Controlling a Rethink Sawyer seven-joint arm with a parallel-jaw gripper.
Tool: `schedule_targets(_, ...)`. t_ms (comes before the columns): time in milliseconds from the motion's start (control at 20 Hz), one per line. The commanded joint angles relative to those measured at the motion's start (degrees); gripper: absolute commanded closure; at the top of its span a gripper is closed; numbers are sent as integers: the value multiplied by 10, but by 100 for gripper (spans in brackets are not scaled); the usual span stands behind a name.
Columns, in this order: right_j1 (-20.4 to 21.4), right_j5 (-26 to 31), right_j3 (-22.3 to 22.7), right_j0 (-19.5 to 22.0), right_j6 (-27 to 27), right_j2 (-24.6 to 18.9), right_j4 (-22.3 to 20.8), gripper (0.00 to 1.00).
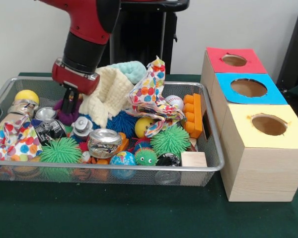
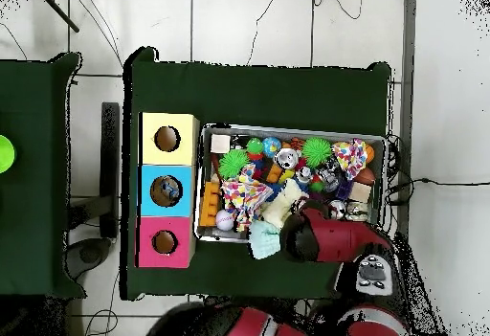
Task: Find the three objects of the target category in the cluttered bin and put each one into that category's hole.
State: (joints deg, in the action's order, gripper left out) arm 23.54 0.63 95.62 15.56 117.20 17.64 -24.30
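The wire bin (image 1: 109, 168) holds a jumble of toys, cloths and crushed cans. My gripper (image 1: 69, 103) reaches down into its back left part and sits on a purple soft toy (image 1: 64, 115), beside a cream knitted cloth (image 1: 109, 94). Crushed cans lie close by: one (image 1: 45, 114) just left of the gripper, one (image 1: 103, 142) in front, one (image 1: 23, 106) near the left wall. To the right stand three boxes with round holes, red (image 1: 216, 53), blue (image 1: 223, 91) and yellow (image 1: 238, 116). In the overhead view the red arm (image 2: 330, 241) hides the gripper.
Green spiky balls (image 1: 170, 140) (image 1: 61, 150), a blue spiky ball (image 1: 123, 122), polka-dot cloths (image 1: 151, 94) (image 1: 15, 140), a baseball (image 1: 174, 101), a yellow ball (image 1: 27, 95), an orange block (image 1: 192, 114) and a wooden block (image 1: 193, 159) crowd the bin. Something lies inside the blue box's hole (image 2: 168, 191).
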Motion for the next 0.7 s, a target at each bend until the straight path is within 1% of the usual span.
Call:
schedule_targets(50, -69, -61, -85, -44, 55, 62, 0, 100)
schedule_targets(150, -74, -87, -87, -49, 51, 71, 6, 100)
schedule_targets(200, -65, -76, -87, -39, 42, 58, -3, 100)
schedule_targets(300, -38, -40, -84, -10, 18, 20, -22, 100)
schedule_targets(400, -5, 9, -79, 28, -16, -28, -38, 100)
schedule_targets(500, 21, 38, -75, 64, -44, -72, -50, 100)
schedule_targets(600, 38, 74, -76, 91, -71, -106, -54, 100)
schedule_targets(700, 52, 96, -77, 103, -86, -122, -56, 100)
